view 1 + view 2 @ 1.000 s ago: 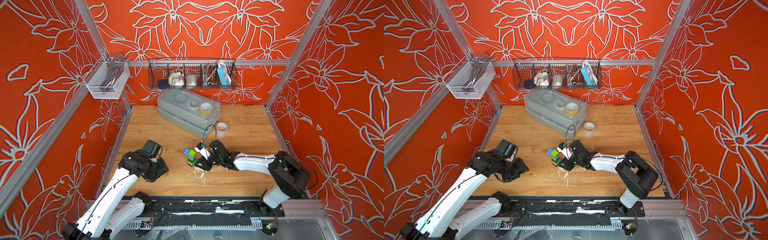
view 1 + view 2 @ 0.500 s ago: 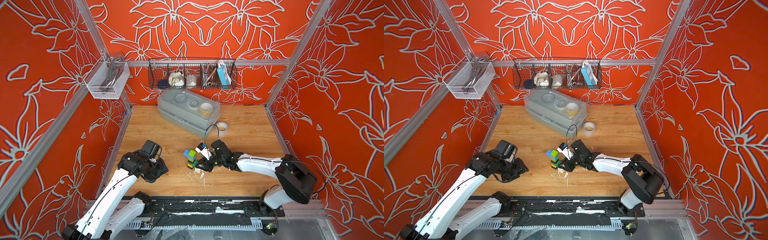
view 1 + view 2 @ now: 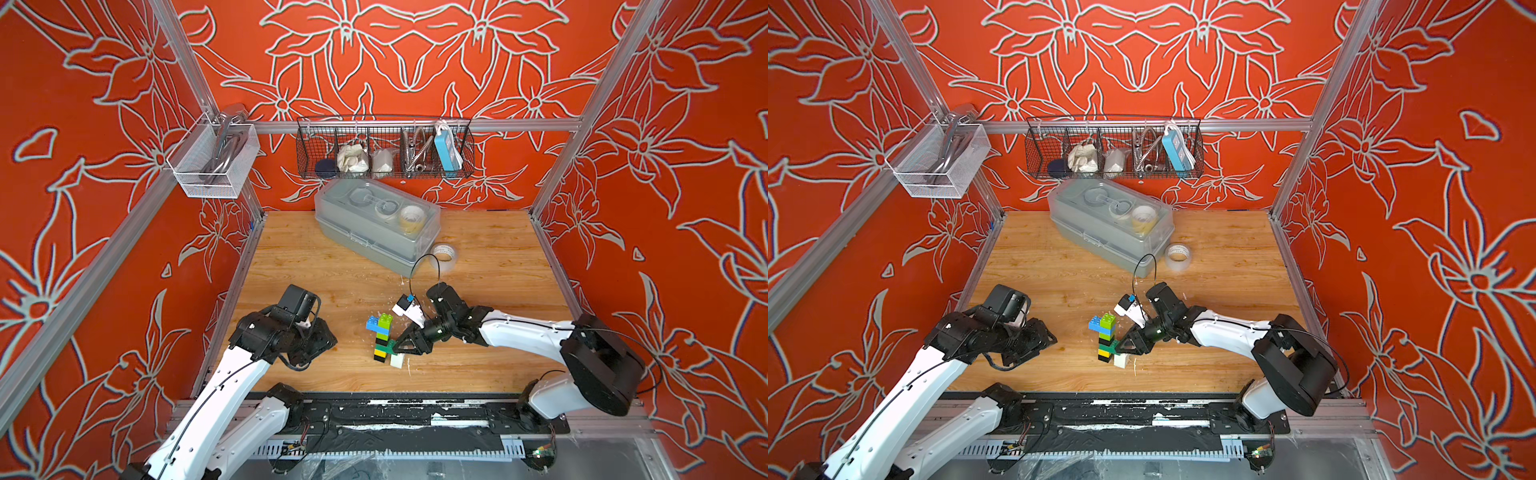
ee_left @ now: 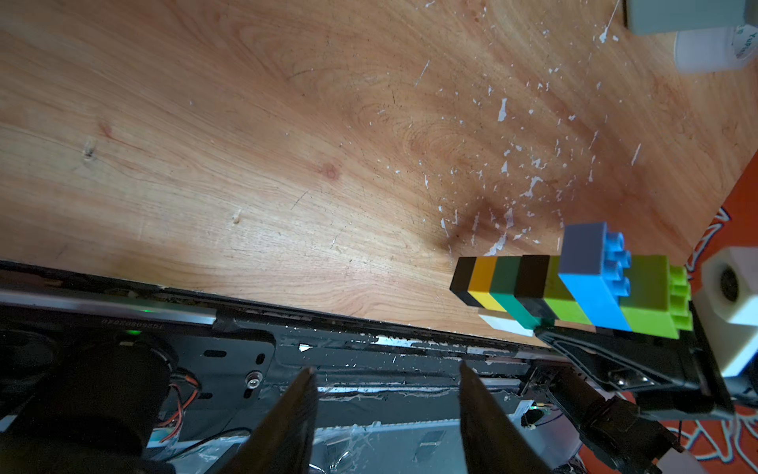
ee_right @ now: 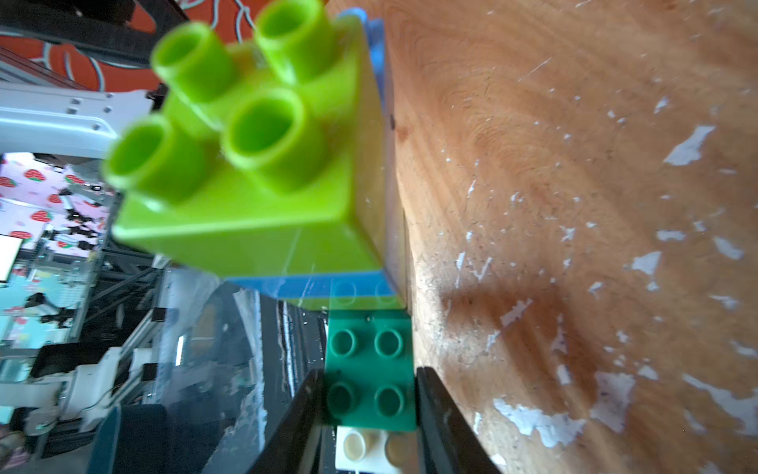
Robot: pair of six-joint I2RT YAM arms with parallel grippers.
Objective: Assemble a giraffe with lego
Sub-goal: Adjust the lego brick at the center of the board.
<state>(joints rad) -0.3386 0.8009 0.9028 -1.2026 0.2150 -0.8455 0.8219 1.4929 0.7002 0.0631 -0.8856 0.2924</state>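
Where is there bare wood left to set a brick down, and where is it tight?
Bare: the wood between the grey box and the left arm; the right side past the tape roll. Crowded: mid-front, where the right end effector grips the giraffe.

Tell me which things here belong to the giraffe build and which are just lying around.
Job: giraffe; right gripper, jaws clamped on it; left gripper, jaws open.
Lying about: tape roll; grey lidded box; wire basket; mesh bin.
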